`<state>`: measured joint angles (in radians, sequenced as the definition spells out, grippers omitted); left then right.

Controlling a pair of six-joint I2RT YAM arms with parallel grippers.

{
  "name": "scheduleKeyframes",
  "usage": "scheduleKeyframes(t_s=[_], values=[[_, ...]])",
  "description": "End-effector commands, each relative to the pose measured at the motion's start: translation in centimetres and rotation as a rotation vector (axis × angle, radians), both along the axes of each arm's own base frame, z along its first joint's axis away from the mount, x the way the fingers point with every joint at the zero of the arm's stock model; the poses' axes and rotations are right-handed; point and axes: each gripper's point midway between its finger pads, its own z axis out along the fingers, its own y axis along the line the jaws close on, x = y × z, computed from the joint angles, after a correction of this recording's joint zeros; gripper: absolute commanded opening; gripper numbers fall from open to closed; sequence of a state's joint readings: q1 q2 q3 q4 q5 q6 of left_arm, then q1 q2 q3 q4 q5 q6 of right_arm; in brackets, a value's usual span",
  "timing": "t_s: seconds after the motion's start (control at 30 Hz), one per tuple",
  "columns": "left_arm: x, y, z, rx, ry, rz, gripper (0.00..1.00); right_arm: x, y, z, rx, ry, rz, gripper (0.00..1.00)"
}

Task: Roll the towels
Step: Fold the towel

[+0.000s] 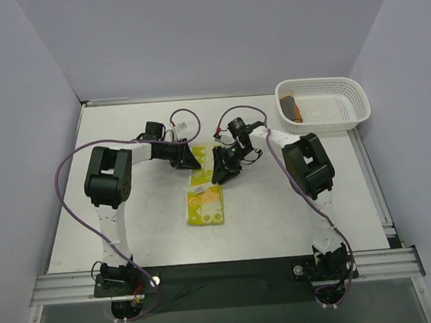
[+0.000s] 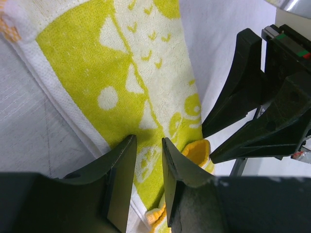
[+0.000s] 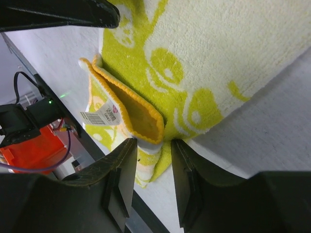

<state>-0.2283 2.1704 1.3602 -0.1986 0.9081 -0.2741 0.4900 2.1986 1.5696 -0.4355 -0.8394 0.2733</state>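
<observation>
The pale yellow towel [image 1: 204, 204] with lime-green prints lies flat at mid-table, its far end beyond both grippers. My left gripper [image 1: 192, 161] is part open at the towel's left edge; in the left wrist view [image 2: 148, 141] the green cloth [image 2: 112, 73] fills the narrow gap between the jaws. My right gripper [image 1: 221, 171] is part open at the folded corner [image 3: 141, 114], which has an orange hem and a white label [image 3: 102, 116]. The right gripper's black fingers [image 2: 252, 111] show in the left wrist view. The orange towel [image 1: 292, 109] lies rolled in the basket.
The white mesh basket [image 1: 321, 82] stands at the back right of the table. Purple cables loop above both arms. The table's metal rail runs along the near edge [image 1: 223, 268].
</observation>
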Motion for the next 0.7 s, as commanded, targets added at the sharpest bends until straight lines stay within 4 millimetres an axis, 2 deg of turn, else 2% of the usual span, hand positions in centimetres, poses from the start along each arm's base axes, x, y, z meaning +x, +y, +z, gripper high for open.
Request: scheduleKeyframes(t_s=[0.0,0.3,0.47,0.67], values=[[0.9,0.1,-0.9,0.039,-0.036,0.014,0.39,0.1,-0.6,3.3,0.028,-0.044,-0.024,0.35],[0.8,-0.2,-0.9,0.042,-0.041,0.008,0.38,0.8,-1.8,4.3,-0.032,-0.128,-0.058,0.37],[0.7,-0.4,-1.1,0.042,-0.038,0.001,0.38,0.5,-0.7,4.4,-0.001,-0.11,-0.035,0.38],[0.6,-0.4,-1.1,0.043,-0.034,0.0,0.38,0.1,0.3,2.6,-0.005,-0.054,-0.017,0.39]])
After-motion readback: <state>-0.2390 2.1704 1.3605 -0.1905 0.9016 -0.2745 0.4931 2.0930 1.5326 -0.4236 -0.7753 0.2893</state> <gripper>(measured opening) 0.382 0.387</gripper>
